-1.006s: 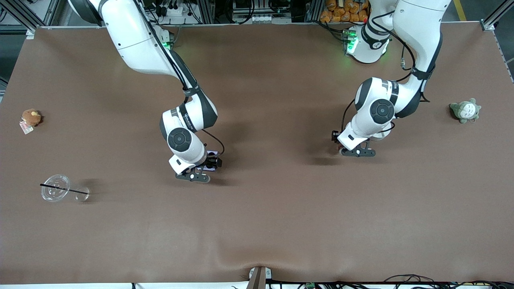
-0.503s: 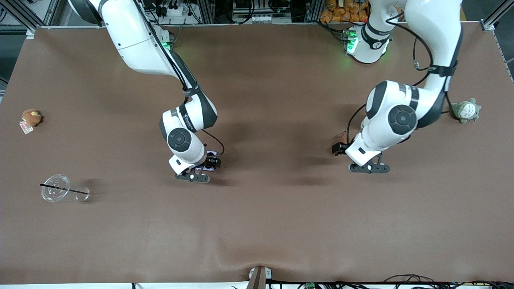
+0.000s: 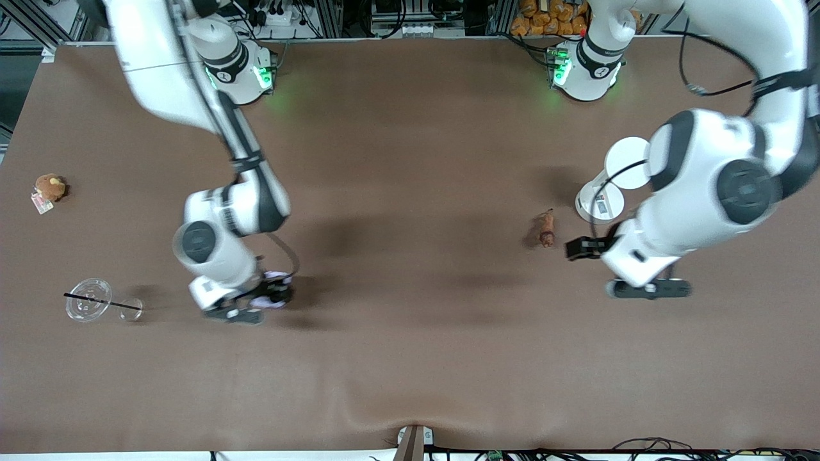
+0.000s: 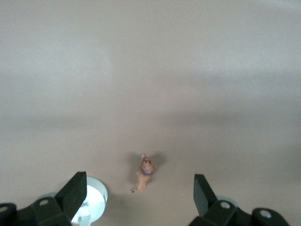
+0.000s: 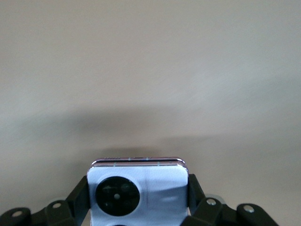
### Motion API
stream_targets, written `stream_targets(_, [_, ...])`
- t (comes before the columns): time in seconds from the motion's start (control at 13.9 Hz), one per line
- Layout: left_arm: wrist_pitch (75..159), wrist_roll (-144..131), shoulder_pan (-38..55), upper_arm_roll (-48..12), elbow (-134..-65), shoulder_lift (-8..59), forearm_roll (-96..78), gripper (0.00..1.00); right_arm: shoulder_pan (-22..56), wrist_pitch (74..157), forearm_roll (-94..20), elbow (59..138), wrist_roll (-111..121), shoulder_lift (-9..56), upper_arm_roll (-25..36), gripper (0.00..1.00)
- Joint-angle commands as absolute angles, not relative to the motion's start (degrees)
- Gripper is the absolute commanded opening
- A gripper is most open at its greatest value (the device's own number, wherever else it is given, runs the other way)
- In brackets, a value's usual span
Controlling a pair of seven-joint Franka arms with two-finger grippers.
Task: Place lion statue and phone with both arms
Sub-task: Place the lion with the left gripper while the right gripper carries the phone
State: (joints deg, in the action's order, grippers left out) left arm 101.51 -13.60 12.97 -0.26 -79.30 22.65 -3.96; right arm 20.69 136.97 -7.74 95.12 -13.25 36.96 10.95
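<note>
The lion statue [image 3: 546,230], small and reddish-brown, lies alone on the brown table toward the left arm's end. It also shows in the left wrist view [image 4: 146,172]. My left gripper [image 3: 578,248] is open and empty, up over the table beside the statue; in its wrist view [image 4: 139,182] the statue lies below, between the spread fingers. My right gripper [image 3: 274,296] is shut on the lilac phone [image 3: 277,277] and holds it low over the table. In the right wrist view the phone [image 5: 155,181] fills the gripper [image 5: 138,194], with a black camera circle facing the camera.
A white cup-like object [image 3: 599,202] lies beside the statue, toward the left arm's end, and also shows in the left wrist view [image 4: 89,202]. A clear plastic cup with a black straw [image 3: 90,306] and a brown plush with a tag [image 3: 50,187] lie at the right arm's end.
My left gripper let go of the lion statue, opened, and rose away toward its end of the table. My right gripper carried the phone toward the clear cup and nearer the front camera.
</note>
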Motion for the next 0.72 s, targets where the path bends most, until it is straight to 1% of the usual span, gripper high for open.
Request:
stream_targets(0.0, [98.62,-13.71,12.83,-0.35,-77.26,19.17,-2.81,1.00,14.70,135.88,-7.82,92.38,-4.95,37.78,10.11,0.22])
stream_targets(0.22, [95.89,-13.80,12.92,1.57,-77.08,12.33,-2.64,1.00,9.59,136.32,-8.17,90.88,0.34,40.33,10.02,0.22])
stream_targets(0.36, [92.39,-13.80,12.83,2.72,-77.08,7.84,-2.37,1.00,8.09,136.58,-8.00,90.70,0.79,42.18,10.02,0.23])
stream_targets(0.5, [90.62,-13.62,11.17,4.65,-77.08,3.45,-3.85,1.00,6.69,136.58,-8.17,89.30,0.97,43.85,10.02,0.27])
stream_targets(0.65, [89.31,-13.80,10.72,4.92,-77.34,2.11,-5.10,1.00,5.81,137.98,-8.17,88.95,3.33,45.35,10.02,0.27])
